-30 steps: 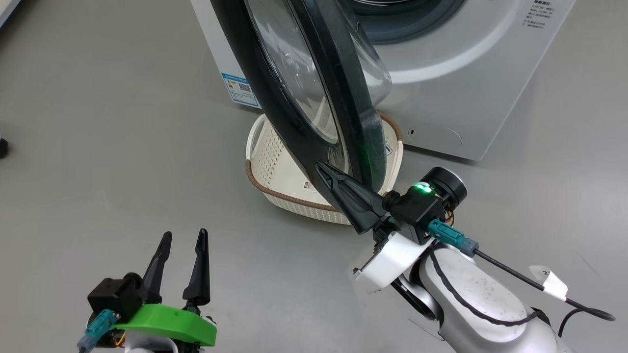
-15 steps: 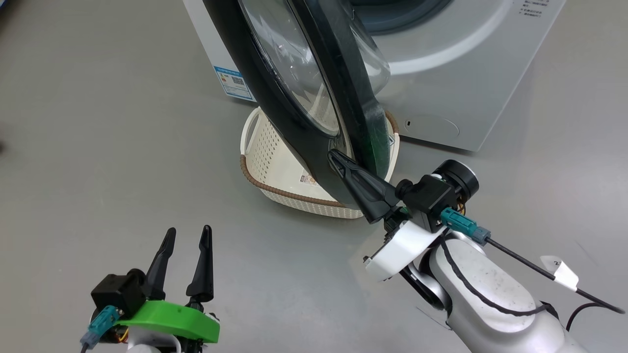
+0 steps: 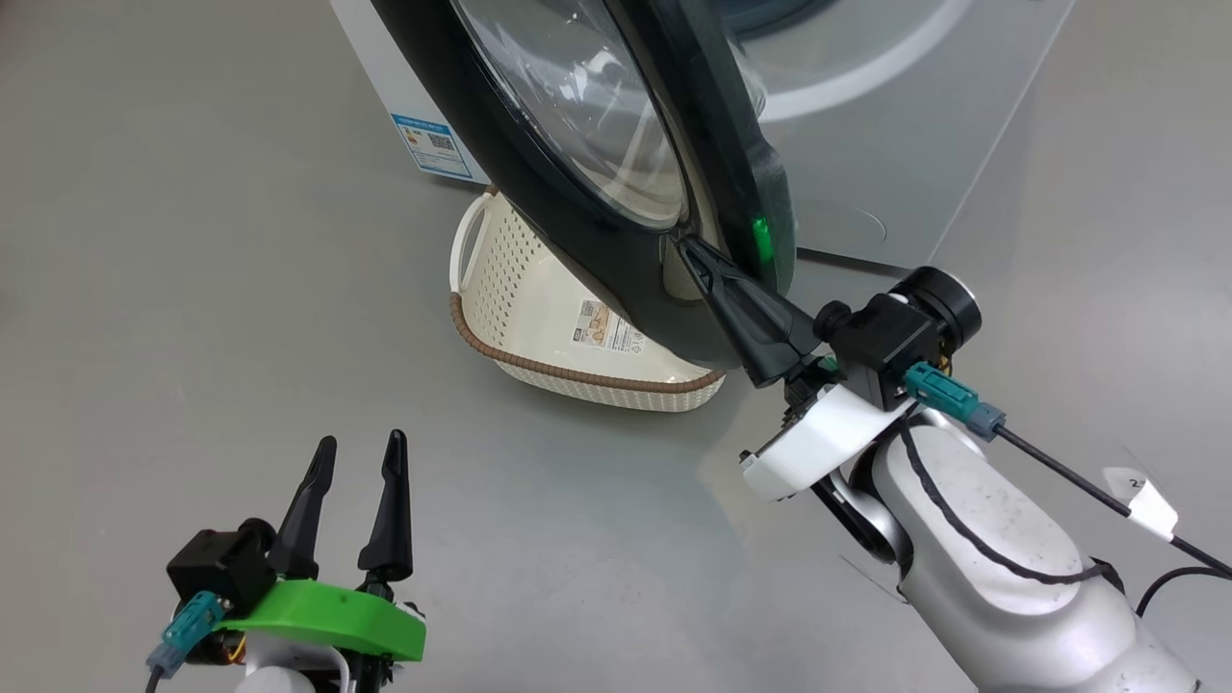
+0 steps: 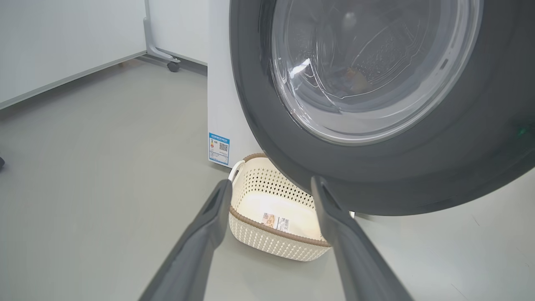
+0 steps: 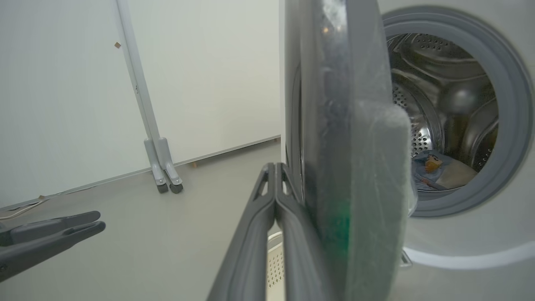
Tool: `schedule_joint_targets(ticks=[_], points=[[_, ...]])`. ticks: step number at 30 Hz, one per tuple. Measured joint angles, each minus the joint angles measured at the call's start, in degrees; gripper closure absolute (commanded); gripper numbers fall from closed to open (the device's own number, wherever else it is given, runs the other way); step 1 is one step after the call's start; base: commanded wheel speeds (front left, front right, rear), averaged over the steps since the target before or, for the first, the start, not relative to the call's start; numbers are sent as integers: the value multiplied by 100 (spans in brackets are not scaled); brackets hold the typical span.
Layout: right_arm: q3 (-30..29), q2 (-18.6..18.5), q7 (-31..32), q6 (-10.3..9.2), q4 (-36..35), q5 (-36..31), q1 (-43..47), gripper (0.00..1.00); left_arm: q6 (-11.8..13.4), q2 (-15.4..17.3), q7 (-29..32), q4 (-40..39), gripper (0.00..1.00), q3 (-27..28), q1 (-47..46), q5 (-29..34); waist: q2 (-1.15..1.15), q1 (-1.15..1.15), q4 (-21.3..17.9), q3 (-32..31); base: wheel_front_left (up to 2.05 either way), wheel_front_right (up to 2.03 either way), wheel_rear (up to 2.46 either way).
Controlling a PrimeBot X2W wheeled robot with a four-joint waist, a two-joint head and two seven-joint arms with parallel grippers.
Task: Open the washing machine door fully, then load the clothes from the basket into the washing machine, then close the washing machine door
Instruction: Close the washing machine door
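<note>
At the lower rim of the washing machine door (image 3: 568, 135), the right gripper (image 3: 693, 255) is working with its two fingers clenched flat together, gripping nothing. Their tips are bearing on the door's outer black face, just below the glass. Meanwhile the left gripper (image 3: 361, 445) is hanging low over the floor (image 3: 192, 241), fingers spread and empty, well apart from everything.

Noting positions: the door is standing roughly half open, edge-on to the right wrist view. Low inside the drum (image 5: 439, 83), behind the grey seal (image 5: 514, 125), the clothes (image 5: 430, 171) are lying in a heap. Just in front of the washing machine (image 3: 866, 115) the basket (image 3: 510, 279) is sitting on the floor, showing nothing inside but its label sticker (image 3: 602, 325).

Judgement: loading is finished, and closing is the step being carried out.

Next move, as I am reading it: pushing the rim through its arc toward the seal, fingertips sliding on glossy plastic as the angle changes, then pressing firmly for the latch. Slipping off the rim is the main risk.

Obstructions: the basket is sitting beneath the door's lower edge. The rim seems to be passing above it, though the gap is hard to judge. No cloth is visibly trailing over the seal. On the machine's side the blue energy sticker (image 3: 430, 146), and beyond it a white partition on castors (image 5: 200, 83), are standing clear of the swing.
</note>
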Motion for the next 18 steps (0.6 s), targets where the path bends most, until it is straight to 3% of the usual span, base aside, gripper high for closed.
schedule_joint_targets(ticks=[18], points=[[-341, -213, 0, 0, 3, -152, -500, 100, 0, -11, 0, -120, 0, -37, -151, -51, 0, 0, -65, 360, 0, 0, 0]])
